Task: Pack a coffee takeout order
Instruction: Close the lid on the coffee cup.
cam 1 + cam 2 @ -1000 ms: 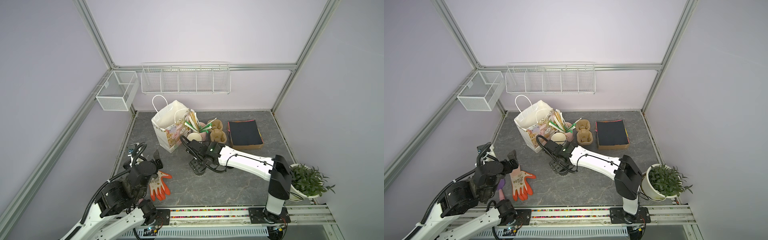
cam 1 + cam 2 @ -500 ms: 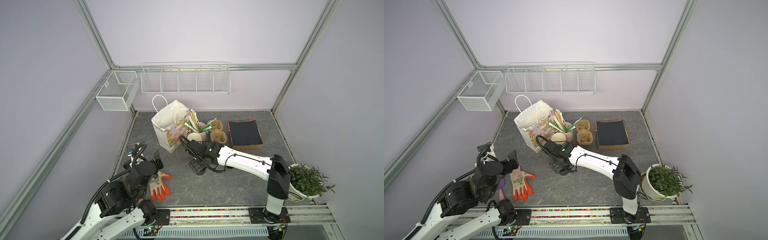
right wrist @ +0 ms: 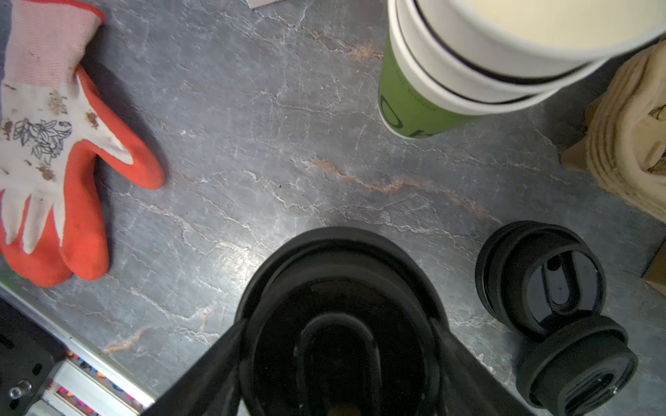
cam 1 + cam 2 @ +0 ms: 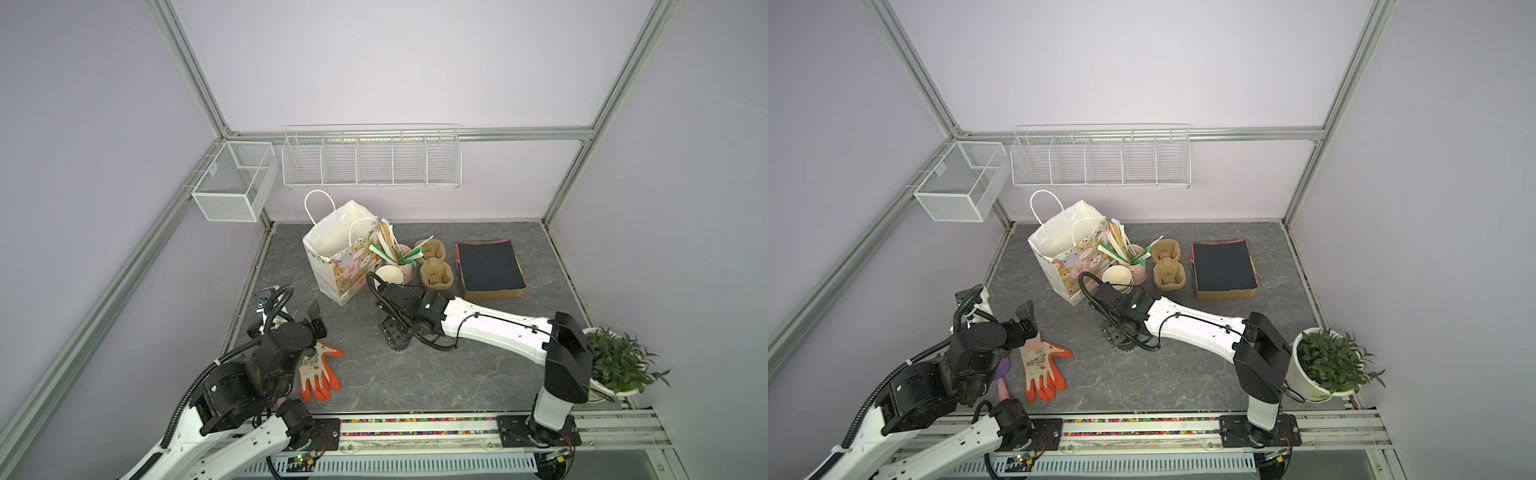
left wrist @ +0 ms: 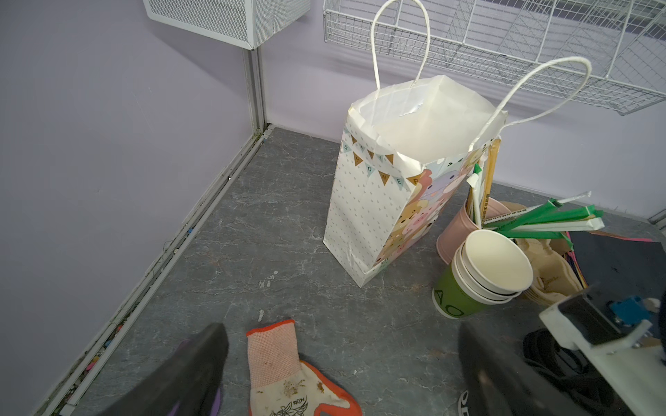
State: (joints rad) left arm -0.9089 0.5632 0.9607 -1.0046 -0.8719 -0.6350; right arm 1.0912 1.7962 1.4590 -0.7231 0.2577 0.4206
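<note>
Landmark: printed gift bag (image 4: pixel 343 257), upright at the back of the table, mouth open, both handles up.
Just beside the bag: pink cup of wrapped straws (image 4: pixel 405 259), the straws leaning both toward and away from the bag; stacked cream cups (image 4: pixel 390 275) on a green bottom cup, on the rail side of it.
Further from the bag, same row: brown two-cup carrier (image 4: pixel 434 266), then black paper sheet (image 4: pixel 490 266) lying on a coloured stack in a cardboard tray (image 4: pixel 494 294).
Rail side of the bag, near: black paper cup (image 3: pixel 338 345), standing on the table under the right gripper (image 3: pixel 342 320).
In the way: right wrist covering most of the cup in both top views; loose black lid (image 3: pixel 540 277) and second black lid (image 3: pixel 576 363) touching each other just beside the cup.
Right jaws: spread wide, one finger pressed to each side of the cup.
Left gripper (image 5: pixel 340 329): fingers fully apart, nothing between them, above the cuff of an orange-and-white glove (image 4: pixel 318 370), aimed toward the bag.
Cup axis: vertical, lidded top up.
Carrier axis: long way running from back wall toward rail, pockets up.
Sheet: flat, long edges back to front.
Surface: grey marble-patterned tabletop (image 4: pixel 415 386).
Room: lilac walls, aluminium frame; wire rack (image 4: pixel 370 158) and mesh basket (image 4: pixel 232 187) on the walls above the bag; potted plant (image 4: pixel 619 361) well apart from the bag.
</note>
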